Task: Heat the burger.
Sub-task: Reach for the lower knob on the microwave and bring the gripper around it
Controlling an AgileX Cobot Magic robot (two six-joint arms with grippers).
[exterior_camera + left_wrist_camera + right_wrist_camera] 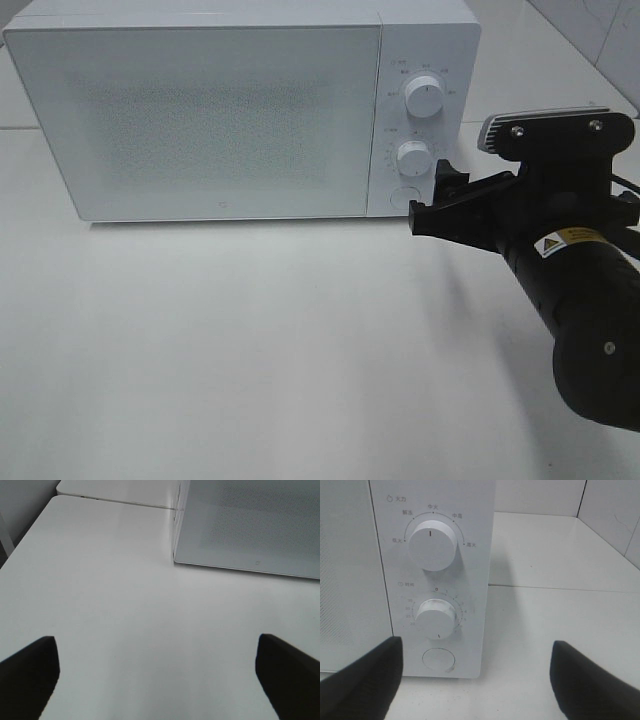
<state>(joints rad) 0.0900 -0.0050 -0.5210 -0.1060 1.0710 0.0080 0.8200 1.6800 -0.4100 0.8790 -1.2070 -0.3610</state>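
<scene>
One boxy white microwave (pixel 240 105), speckled door (pixel 150 130), round dials (pixel 432 545), left fingers (pixel 27 677), right fingers (pixel 365 680) both spread, empty.

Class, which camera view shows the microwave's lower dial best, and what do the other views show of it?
The right wrist view: the lower dial sits close and head-on, scale marks visible. The exterior high view shows it small. The left wrist view shows only the microwave door.

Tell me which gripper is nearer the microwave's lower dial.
Right. The right gripper hangs open just in front of the lower dial. The left gripper, also open, is over the table, well back from the door-side front corner of the microwave.
</scene>
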